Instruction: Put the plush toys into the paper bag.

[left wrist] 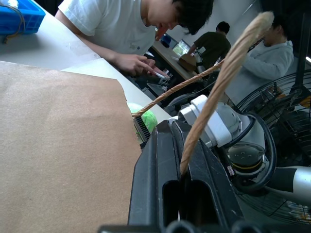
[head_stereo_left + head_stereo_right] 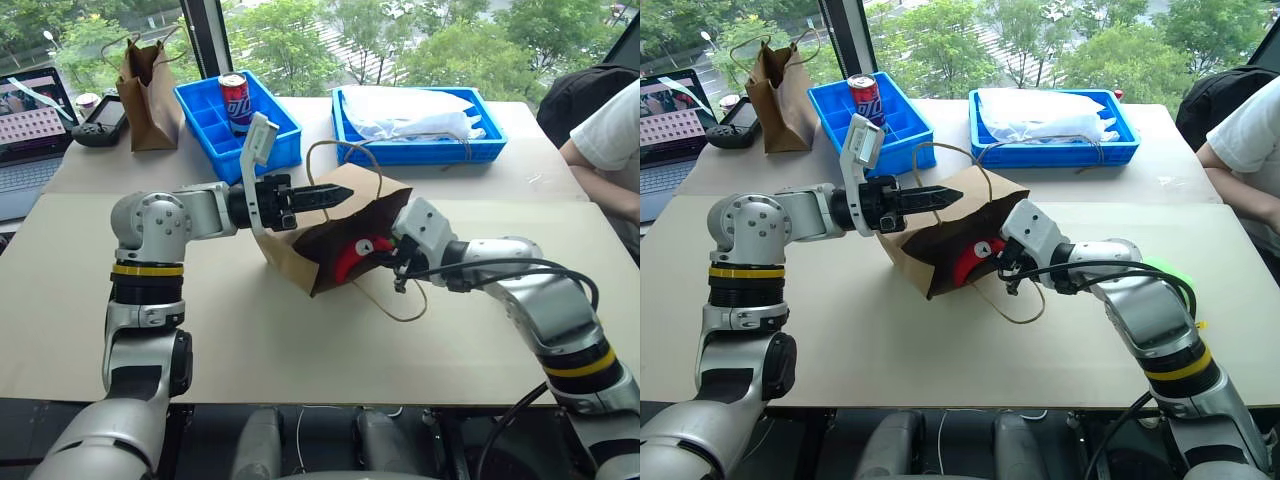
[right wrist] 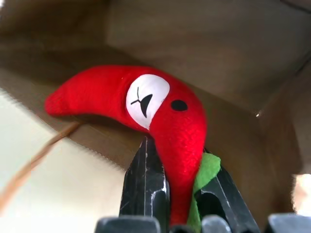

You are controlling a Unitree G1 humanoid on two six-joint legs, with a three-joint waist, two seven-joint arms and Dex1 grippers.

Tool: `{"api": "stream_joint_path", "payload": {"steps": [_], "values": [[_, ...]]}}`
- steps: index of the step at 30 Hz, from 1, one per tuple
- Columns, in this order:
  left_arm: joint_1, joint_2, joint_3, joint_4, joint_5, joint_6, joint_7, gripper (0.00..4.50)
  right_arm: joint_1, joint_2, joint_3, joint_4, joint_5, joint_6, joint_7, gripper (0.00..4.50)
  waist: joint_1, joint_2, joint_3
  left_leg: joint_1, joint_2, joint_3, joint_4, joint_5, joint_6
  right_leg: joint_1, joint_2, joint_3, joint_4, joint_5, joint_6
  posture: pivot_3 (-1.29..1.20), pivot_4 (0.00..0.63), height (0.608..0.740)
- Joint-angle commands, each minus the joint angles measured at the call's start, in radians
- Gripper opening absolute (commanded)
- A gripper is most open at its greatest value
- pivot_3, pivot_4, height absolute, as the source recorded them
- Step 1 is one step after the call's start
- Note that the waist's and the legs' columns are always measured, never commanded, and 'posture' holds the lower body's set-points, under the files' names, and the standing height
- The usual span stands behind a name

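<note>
The paper bag (image 2: 292, 258) lies tilted on the table with its dark mouth facing right. My left gripper (image 2: 338, 194) is shut on a twine handle (image 1: 221, 82). The red plush toy (image 3: 170, 116), with a white-and-black eye and a green leaf, sits in the bag's mouth (image 2: 356, 256). My right gripper (image 2: 388, 256) is shut on the toy's lower end. The lime green plush toy (image 2: 1168, 270) lies on the table behind my right forearm, partly hidden.
A narrower dark brown bag (image 2: 145, 95) stands at the back left, beside a laptop (image 2: 30, 120). Behind the paper bag are a blue tray (image 2: 200, 110) holding a can and a second blue tray (image 2: 345, 135) with white plastic. A person (image 2: 610, 150) sits at the right edge.
</note>
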State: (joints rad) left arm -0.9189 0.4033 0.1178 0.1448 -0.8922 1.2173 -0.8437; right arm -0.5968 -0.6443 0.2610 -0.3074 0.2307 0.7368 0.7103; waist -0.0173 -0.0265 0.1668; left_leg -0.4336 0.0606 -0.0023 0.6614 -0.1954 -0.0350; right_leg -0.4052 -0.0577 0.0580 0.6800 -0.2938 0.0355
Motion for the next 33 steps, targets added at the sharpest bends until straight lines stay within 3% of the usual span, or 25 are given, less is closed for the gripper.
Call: {"api": "stream_joint_path", "payload": {"steps": [1, 6, 12, 18, 21, 24, 27, 33], "values": [[-0.013, -0.001, 0.007, -0.030, -0.017, -0.006, -0.010, 0.00, -0.075, 0.083, 0.003, 0.017, -0.024, -0.019, -0.046, 1.00, -0.004, 0.000, 0.000, 0.000, 0.000, 0.000, 0.000, 0.000, 0.000, 0.000, 0.000, 0.000, 0.000, 0.000, 0.000, 0.00, 0.150, 0.698], [-0.016, -0.002, 0.008, -0.021, -0.011, -0.013, -0.011, 0.00, -0.105, 0.174, -0.018, 0.018, -0.008, 0.034, -0.080, 2.57, -0.001, 0.000, 0.000, 0.000, 0.000, 0.000, 0.000, 0.000, 0.000, 0.000, 0.000, 0.000, 0.000, 0.000, 0.000, 0.00, 0.150, 0.698], [-0.016, -0.006, 0.000, -0.014, -0.003, -0.024, -0.015, 0.00, -0.087, 0.120, -0.080, -0.067, 0.036, 0.132, -0.050, 4.49, 0.006, 0.000, 0.000, -0.002, -0.001, -0.001, 0.000, 0.000, 0.000, 0.000, 0.000, 0.000, 0.000, 0.000, 0.000, 0.00, 0.150, 0.698], [-0.032, 0.003, -0.015, 0.021, 0.022, -0.056, -0.039, 0.00, -0.069, 0.041, -0.248, -0.261, 0.237, 0.374, 0.002, 4.49, 0.003, 0.000, 0.000, -0.002, 0.000, -0.001, 0.000, 0.000, 0.000, -0.001, 0.000, 0.000, 0.000, 0.000, 0.000, 0.00, 0.150, 0.698], [-0.032, 0.003, -0.022, 0.024, 0.022, -0.057, -0.052, 0.00, 0.002, -0.130, -0.348, -0.318, 0.290, 0.452, 0.067, 4.49, 0.006, 0.000, 0.000, -0.002, 0.000, -0.001, 0.000, 0.000, 0.000, 0.000, 0.000, 0.000, 0.000, 0.000, 0.000, 0.00, 0.150, 0.698], [-0.031, 0.000, -0.027, 0.027, 0.024, -0.058, -0.061, 0.00, 0.100, -0.306, -0.429, -0.265, 0.235, 0.448, 0.071, 4.49, 0.012, 0.000, 0.000, -0.002, -0.002, -0.002, 0.000, 0.000, 0.000, 0.001, -0.001, 0.001, -0.002, -0.001, 0.001, 0.00, 0.150, 0.698], [-0.033, -0.006, -0.031, 0.031, 0.025, -0.059, -0.064, 0.00, 0.212, -0.413, -0.513, -0.126, 0.130, 0.380, 0.009, 4.49, 0.010, -0.001, 0.000, -0.003, -0.004, -0.001, 0.000, 0.000, 0.000, 0.001, -0.001, 0.003, -0.002, -0.001, 0.002, 0.00, 0.150, 0.698], [-0.025, -0.011, -0.033, 0.018, 0.020, -0.052, -0.063, 0.00, 0.405, -0.391, -0.630, 0.002, 0.069, 0.298, -0.051, 4.49, -0.004, -0.001, 0.000, -0.002, -0.006, -0.001, 0.000, 0.000, 0.001, 0.000, -0.002, 0.008, -0.001, -0.002, 0.004, 0.00, 0.150, 0.698]]}}
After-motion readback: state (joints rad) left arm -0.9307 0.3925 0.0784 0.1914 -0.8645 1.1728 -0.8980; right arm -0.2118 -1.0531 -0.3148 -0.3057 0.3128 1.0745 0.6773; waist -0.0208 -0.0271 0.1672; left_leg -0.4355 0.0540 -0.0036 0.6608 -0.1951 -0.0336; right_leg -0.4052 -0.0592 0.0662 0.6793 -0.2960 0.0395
